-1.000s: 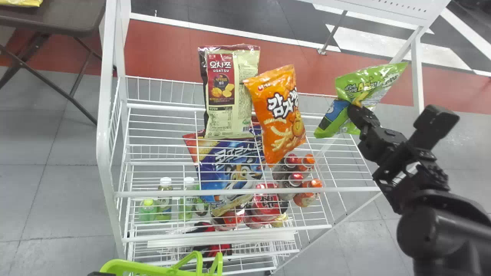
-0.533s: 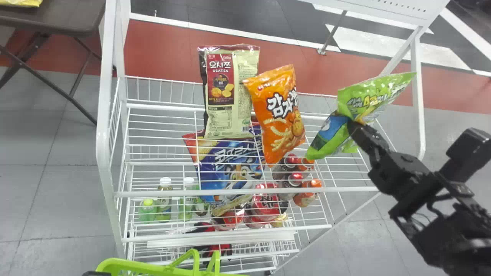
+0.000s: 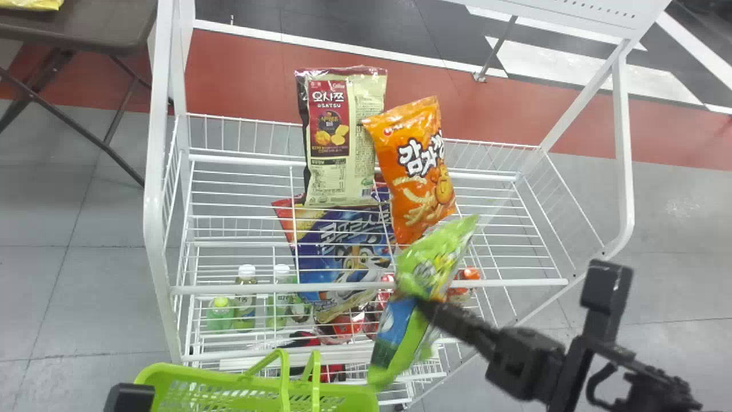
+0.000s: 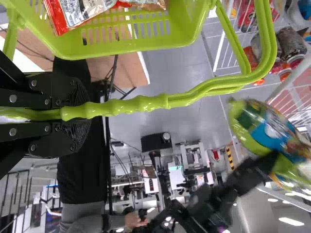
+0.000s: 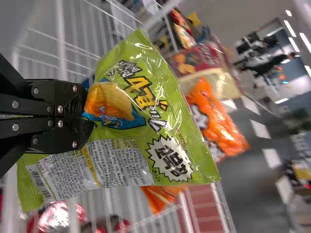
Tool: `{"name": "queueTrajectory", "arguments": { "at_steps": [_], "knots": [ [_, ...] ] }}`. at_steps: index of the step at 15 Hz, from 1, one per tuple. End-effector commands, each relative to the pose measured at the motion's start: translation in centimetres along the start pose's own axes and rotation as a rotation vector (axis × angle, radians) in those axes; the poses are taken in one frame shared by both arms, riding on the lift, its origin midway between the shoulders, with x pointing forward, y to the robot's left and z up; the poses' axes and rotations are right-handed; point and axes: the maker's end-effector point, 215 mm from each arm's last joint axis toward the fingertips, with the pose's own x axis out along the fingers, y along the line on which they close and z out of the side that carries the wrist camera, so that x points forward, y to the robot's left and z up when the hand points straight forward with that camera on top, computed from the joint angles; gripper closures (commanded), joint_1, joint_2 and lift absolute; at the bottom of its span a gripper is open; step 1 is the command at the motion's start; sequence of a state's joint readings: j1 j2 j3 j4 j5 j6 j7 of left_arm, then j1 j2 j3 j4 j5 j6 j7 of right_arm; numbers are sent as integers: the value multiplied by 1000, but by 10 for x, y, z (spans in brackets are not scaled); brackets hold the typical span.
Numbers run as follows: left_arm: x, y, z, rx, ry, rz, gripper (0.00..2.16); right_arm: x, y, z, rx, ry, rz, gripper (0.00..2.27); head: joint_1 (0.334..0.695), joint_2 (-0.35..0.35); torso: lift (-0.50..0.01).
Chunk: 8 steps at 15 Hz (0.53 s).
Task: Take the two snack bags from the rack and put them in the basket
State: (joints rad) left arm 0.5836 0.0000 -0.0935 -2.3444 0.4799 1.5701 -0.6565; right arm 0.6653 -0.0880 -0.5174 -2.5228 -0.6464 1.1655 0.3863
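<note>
My right gripper (image 3: pixel 428 306) is shut on the green snack bag (image 3: pixel 437 260), held tilted above the rack's front edge, right of the basket (image 3: pixel 229 392). In the right wrist view the right gripper (image 5: pixel 83 114) pinches the left edge of the green bag (image 5: pixel 170 128). A black part by my left gripper (image 3: pixel 130 397) stands at the basket's left end in the head view. In the left wrist view my left gripper (image 4: pixel 80 114) is shut on the handle of the green basket (image 4: pixel 116 48), where a red snack bag (image 4: pixel 77 12) lies inside.
On the rack (image 3: pixel 366 284) stand a cream bag (image 3: pixel 366 131) and an orange bag (image 3: pixel 414 171), with a blue bag (image 3: pixel 343 257) before them. Bottles (image 3: pixel 246 297) sit on a lower level. A dark table (image 3: pixel 114 26) is at the far left.
My right gripper has carried the green bag from the rack's right side leftward and toward the robot. The basket has come slightly farther into the head view.
</note>
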Motion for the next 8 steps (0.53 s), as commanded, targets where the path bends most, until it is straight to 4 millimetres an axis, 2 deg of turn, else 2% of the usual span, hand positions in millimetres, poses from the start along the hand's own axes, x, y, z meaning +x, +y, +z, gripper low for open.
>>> {"name": "queueTrajectory", "arguments": {
  "at_steps": [1,2,6,8],
  "knots": [
    [-5,-3,8,13,-20,0,1646,-5,22,-51,56,160,50,2246,695,-350,-10],
    [-6,-4,11,15,-26,-4,1646,-4,28,-62,63,189,64,2246,695,-350,-10],
    [-8,-7,15,21,-36,-12,1646,-2,58,-126,140,368,131,2246,695,-350,-10],
    [-8,-7,15,21,-36,-14,1646,6,70,-152,159,422,157,2246,695,-350,-10]
  ]
}}
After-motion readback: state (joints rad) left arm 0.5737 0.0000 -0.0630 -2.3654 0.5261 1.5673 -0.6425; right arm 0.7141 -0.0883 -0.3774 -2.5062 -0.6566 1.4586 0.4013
